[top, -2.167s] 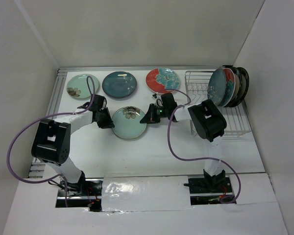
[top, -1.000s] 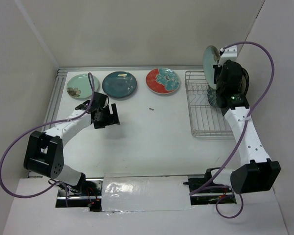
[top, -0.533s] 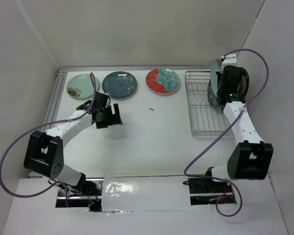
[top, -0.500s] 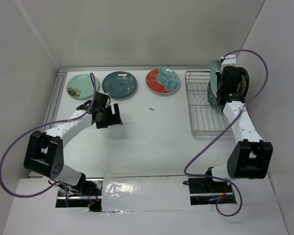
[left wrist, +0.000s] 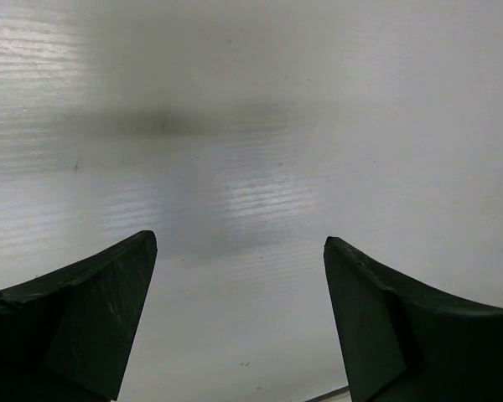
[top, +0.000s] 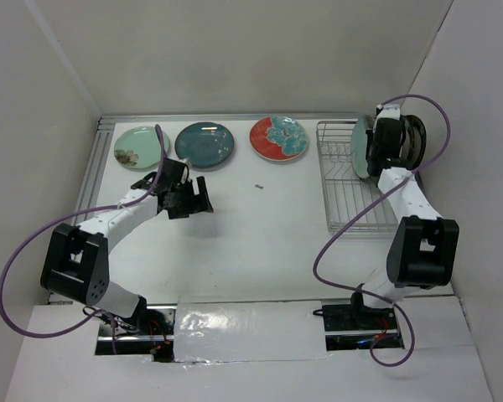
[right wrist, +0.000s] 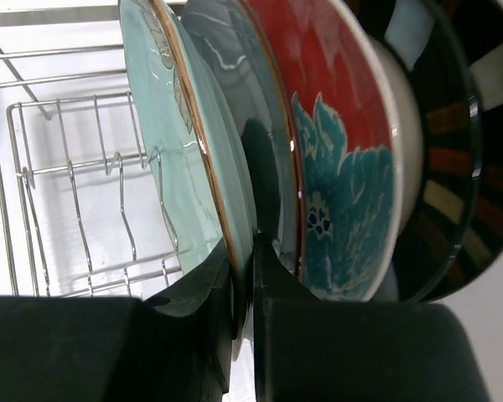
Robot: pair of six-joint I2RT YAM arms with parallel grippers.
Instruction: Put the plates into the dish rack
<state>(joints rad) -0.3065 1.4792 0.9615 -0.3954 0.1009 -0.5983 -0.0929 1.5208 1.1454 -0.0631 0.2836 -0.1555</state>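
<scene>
Three plates lie flat along the table's far edge: pale mint green (top: 142, 147), dark teal (top: 204, 144) and red with a teal flower (top: 279, 137). The silver wire dish rack (top: 352, 201) stands at the right with several plates upright at its far end. Foremost is a mint green plate (right wrist: 172, 142), standing on edge among the prongs; my right gripper (right wrist: 243, 251) is shut on its rim. Behind it stand a dark teal plate (right wrist: 235, 75), a red flowered one (right wrist: 335, 126) and a dark striped-rim one (right wrist: 448, 167). My left gripper (left wrist: 240, 243) hangs open over bare table, nothing between its fingers.
A small dark speck (top: 258, 187) lies on the table between the arms. The near part of the rack (right wrist: 67, 193) shows bare prongs. White walls close in the table on three sides; the right wall is just behind the rack.
My right arm has carried the mint green plate from the middle of the table into the rack, in front of the other upright plates. The left gripper has drifted slightly right and opened.
</scene>
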